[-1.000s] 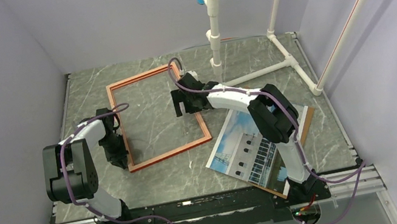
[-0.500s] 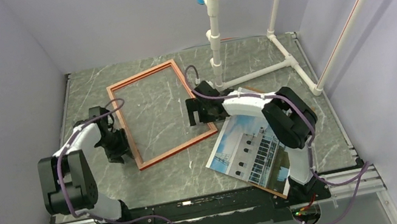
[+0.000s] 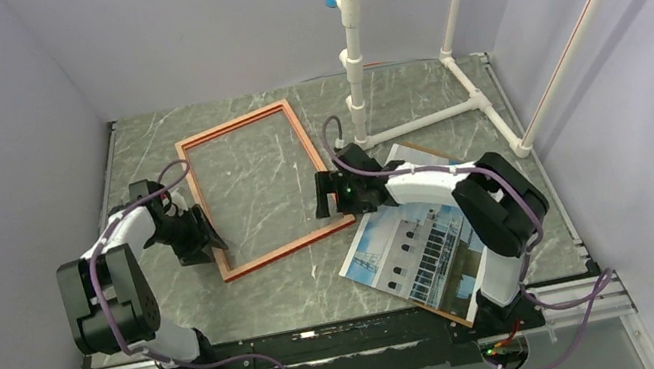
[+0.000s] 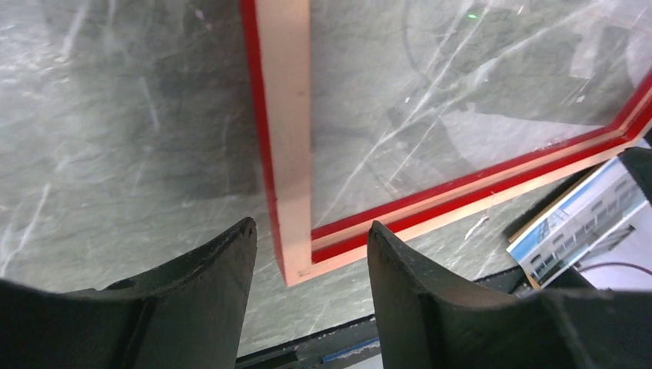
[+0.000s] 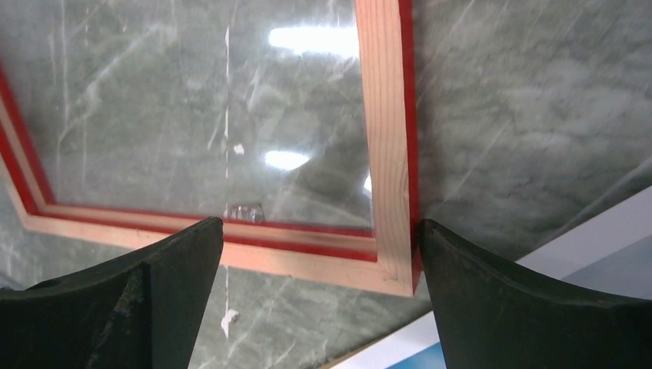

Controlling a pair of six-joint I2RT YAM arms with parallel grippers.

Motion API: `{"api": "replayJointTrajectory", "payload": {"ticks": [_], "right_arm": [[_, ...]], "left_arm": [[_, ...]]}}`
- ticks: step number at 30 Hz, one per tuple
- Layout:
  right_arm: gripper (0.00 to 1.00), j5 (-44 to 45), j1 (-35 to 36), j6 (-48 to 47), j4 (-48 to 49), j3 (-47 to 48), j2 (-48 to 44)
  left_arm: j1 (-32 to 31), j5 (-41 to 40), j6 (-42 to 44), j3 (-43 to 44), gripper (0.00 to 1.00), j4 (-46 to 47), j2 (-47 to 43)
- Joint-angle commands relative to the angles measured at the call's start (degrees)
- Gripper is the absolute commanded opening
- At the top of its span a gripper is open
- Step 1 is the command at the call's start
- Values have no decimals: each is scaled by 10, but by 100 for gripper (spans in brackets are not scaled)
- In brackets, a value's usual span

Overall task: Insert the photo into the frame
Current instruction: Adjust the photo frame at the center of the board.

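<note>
middle of your desk [image 3: 145,156]: frame [image 3: 289,248] lies flat
lower right: photo [image 3: 406,252], just beside it
left claw [image 4: 311,231]: spread at frame's corner
right claw [image 5: 317,227]: spread wide

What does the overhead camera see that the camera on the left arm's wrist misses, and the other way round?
Only overhead: the white pipe stand, the frame's full outline. Only the left wrist: the frame's red edging up close, its corner between the open fingers of the left gripper. Both: frame, photo, marbled table.
</note>
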Motion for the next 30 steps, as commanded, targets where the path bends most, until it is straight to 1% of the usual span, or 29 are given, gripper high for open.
{"api": "replayJointTrajectory", "payload": {"ticks": [1, 9, 16, 19, 20, 21, 22, 24, 26, 28, 30], "right_arm": [[99, -48, 5, 32, 42, -37, -39], [99, -74, 38, 48, 72, -71, -60], [99, -67, 68, 55, 75, -79, -73], [99, -40, 69, 46, 48, -72, -82], [100, -29, 69, 42, 39, -69, -89], [100, -19, 69, 37, 29, -64, -96], [100, -3, 68, 30, 11, -56, -104], [100, 28, 68, 17, -28, -33, -118], [100, 55, 67, 7, -62, -14, -139], [100, 67, 64, 3, -83, -9, -171], [100, 67, 61, 4, -95, -17, -207]], "left_arm": [[2, 53, -7, 18, 59, 20, 32], [-1, 27, 8, 46, 58, 4, 54], [-26, -11, 16, 67, 59, -12, 61], [-29, -50, 16, 71, 59, -27, 55], [-29, -87, 13, 76, 60, -38, 47], [-29, -101, 13, 81, 60, -46, 42], [-29, -132, 11, 87, 61, -55, 25], [-29, -176, 4, 110, 66, -82, -7], [-30, -211, -4, 140, 73, -110, -52], [-32, -222, -6, 172, 77, -133, -99], [-45, -219, -4, 198, 85, -146, -149]]}}
